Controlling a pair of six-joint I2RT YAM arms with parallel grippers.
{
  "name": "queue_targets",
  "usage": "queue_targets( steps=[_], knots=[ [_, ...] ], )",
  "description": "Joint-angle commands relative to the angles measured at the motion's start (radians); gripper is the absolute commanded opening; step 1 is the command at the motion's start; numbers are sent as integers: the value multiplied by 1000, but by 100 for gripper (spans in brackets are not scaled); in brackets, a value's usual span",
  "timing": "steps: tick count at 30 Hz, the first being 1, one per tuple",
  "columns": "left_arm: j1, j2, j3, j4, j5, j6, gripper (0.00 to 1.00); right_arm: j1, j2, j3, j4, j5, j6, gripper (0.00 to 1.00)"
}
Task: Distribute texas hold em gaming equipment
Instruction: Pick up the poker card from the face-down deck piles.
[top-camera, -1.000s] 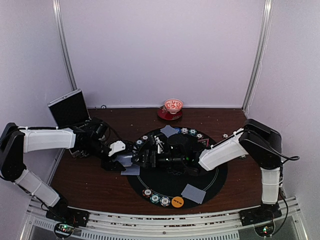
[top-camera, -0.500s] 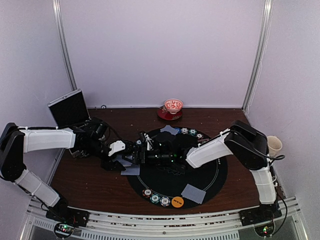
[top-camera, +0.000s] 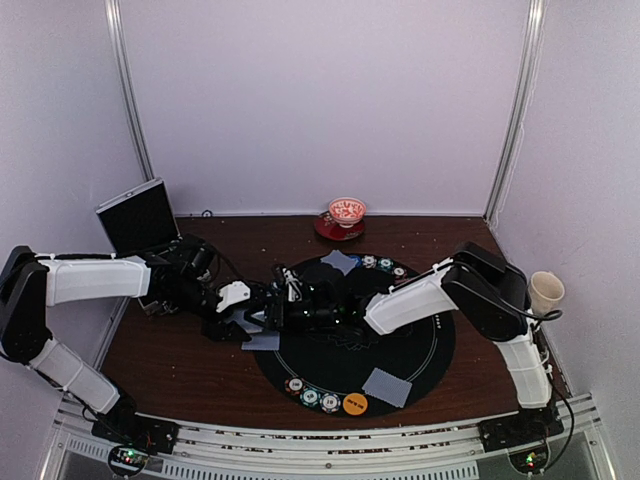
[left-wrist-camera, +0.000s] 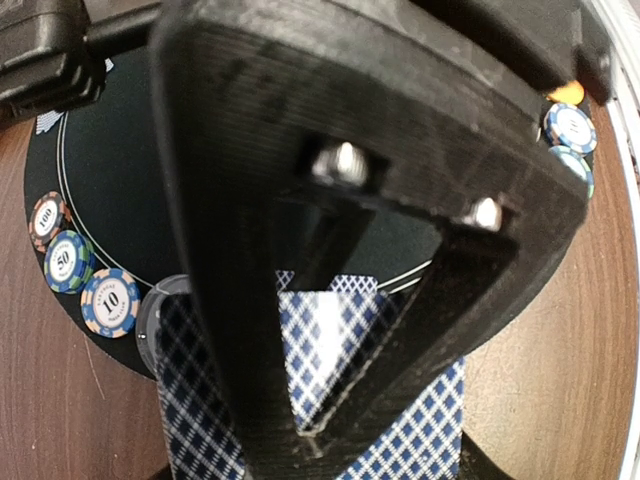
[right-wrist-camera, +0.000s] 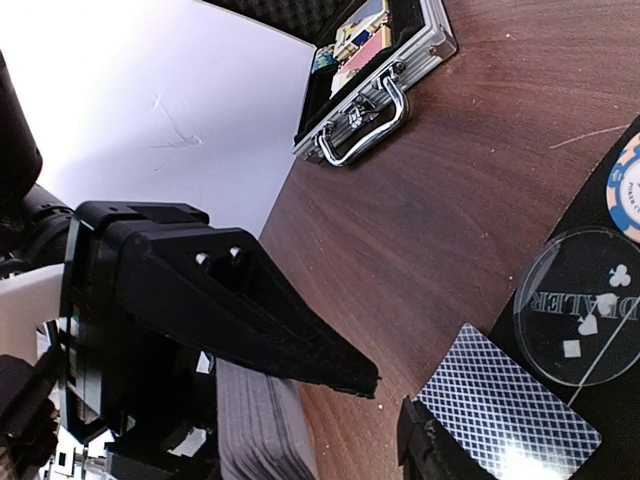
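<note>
left gripper (top-camera: 246, 314): pinching card deck (right-wrist-camera: 258, 428) | right gripper (top-camera: 284, 303): just beside it, can't tell if pinching | risk: pulls two cards together, or deck spills

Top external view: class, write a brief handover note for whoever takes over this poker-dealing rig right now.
Left gripper: fingers shut on the deck of blue diamond-backed playing cards.
Right gripper: at that deck; open or shut unclear.
Done: far cards, near cards and left cards lie at the round black mat's rim; striped poker chips by the far ones, more by the near ones.
Left: probably dealing more from the deck.
</note>
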Motion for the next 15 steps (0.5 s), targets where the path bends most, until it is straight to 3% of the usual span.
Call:
queue_targets(
  steps=[1,15],
  knots=[
    [-3,-21,-2,10,29,11,58,-8,-13,-15,-60,60,-27,39],
    [-2,-10,1,10,23,12,58,-22,-156,-137,-90,120,-77,19]
  ],
)
